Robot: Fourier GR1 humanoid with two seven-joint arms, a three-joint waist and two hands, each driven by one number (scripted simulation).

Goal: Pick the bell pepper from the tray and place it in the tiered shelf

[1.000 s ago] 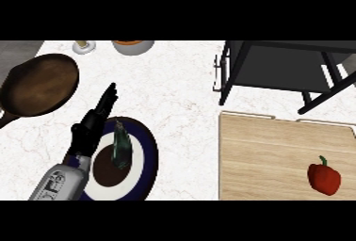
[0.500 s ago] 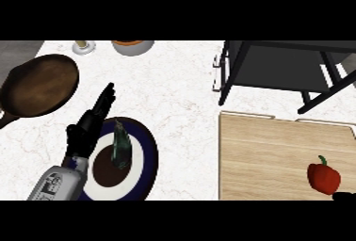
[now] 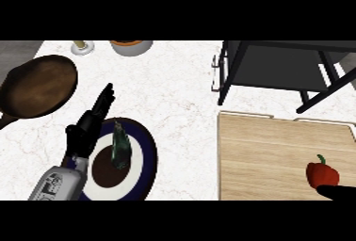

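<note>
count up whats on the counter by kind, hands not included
Pans: 1, brown pan
Plates: 1, blue-rimmed plate
Vegetables: 2, red bell pepper, dark green vegetable
Trays: 1, wooden tray
Shelves: 1, black tiered shelf
Small vessels at the far edge: 2, bowl, small jar
Total: 8

Left hand [image 3: 89, 123] rests open at lower left, fingers straight, pointing up-right; right hand [image 3: 338, 192] barely shows at bottom right.

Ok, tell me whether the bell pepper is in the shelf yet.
Not yet: the bell pepper lies on the wooden tray, apart from the tiered shelf.
</note>
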